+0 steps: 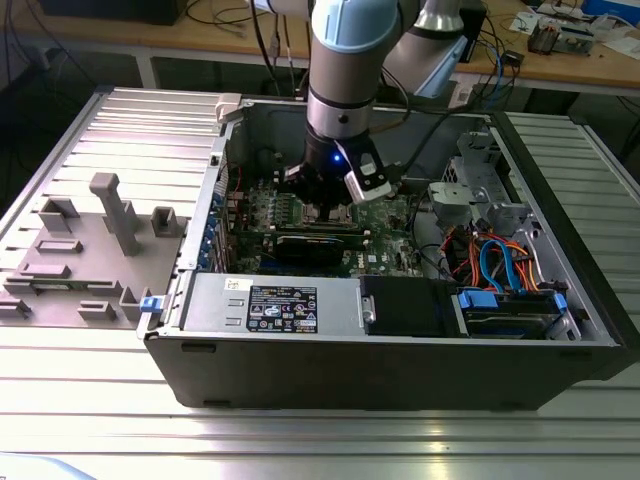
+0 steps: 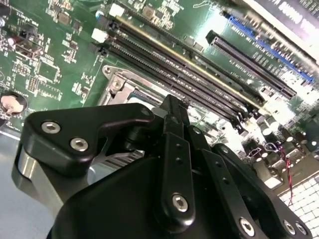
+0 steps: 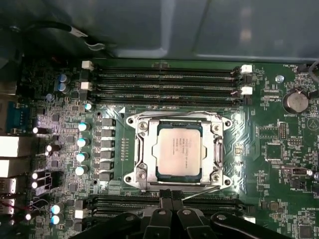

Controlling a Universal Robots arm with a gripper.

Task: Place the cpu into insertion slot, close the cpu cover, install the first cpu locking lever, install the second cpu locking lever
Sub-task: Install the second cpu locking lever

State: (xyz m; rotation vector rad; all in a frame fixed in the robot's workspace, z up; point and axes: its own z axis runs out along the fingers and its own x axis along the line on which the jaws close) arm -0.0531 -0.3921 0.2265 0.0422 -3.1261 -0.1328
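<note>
In the first wrist view the cpu (image 3: 179, 151), a pale silvery square chip, lies flat in the insertion slot (image 3: 131, 178) on the green motherboard. The cpu cover (image 3: 143, 149), a silver frame plate, is down around it with the chip showing through its window. A thin wire locking lever (image 3: 202, 191) runs along the socket edge nearest my gripper (image 3: 166, 198). The black fingertips are pressed together just beside that lever, with nothing seen between them. In the second wrist view the gripper (image 2: 172, 103) hangs just over a corner of the socket (image 2: 115, 83). The exterior view shows the gripper (image 1: 325, 205) low inside the open computer case.
Long black memory slots (image 3: 164, 82) flank the socket on both sides. A black card (image 1: 318, 245) lies across the board near the gripper. The case walls (image 1: 215, 200), the drive bay with blue and orange cables (image 1: 500, 270) and a power supply (image 1: 285, 305) close in the board.
</note>
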